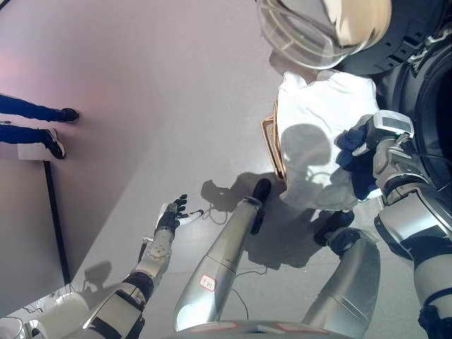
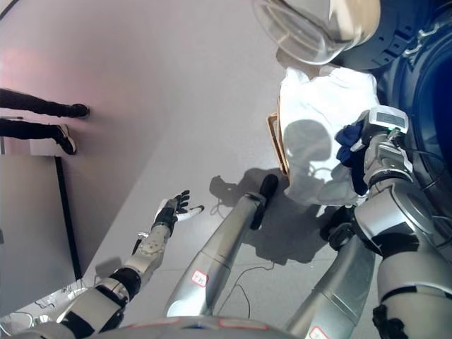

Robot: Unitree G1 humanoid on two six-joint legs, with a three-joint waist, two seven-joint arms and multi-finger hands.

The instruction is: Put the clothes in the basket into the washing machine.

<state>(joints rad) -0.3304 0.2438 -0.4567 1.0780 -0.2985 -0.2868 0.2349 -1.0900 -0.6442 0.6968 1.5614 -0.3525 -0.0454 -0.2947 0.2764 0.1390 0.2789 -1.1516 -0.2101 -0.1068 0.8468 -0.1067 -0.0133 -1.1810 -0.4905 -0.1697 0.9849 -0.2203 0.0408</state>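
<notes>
White cloth (image 1: 318, 134) over wicker basket (image 1: 271, 145)

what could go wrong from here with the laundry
1. The right robot hand grips only a dark blue garment at one spot, so it may slip free before reaching the washing machine.
2. The white cloth drapes over the basket and hangs down its side; lifting the blue piece could drag it onto the floor.
3. The open door hangs just above the load and could snag a raised garment.

The left robot hand is open and idle.
</notes>
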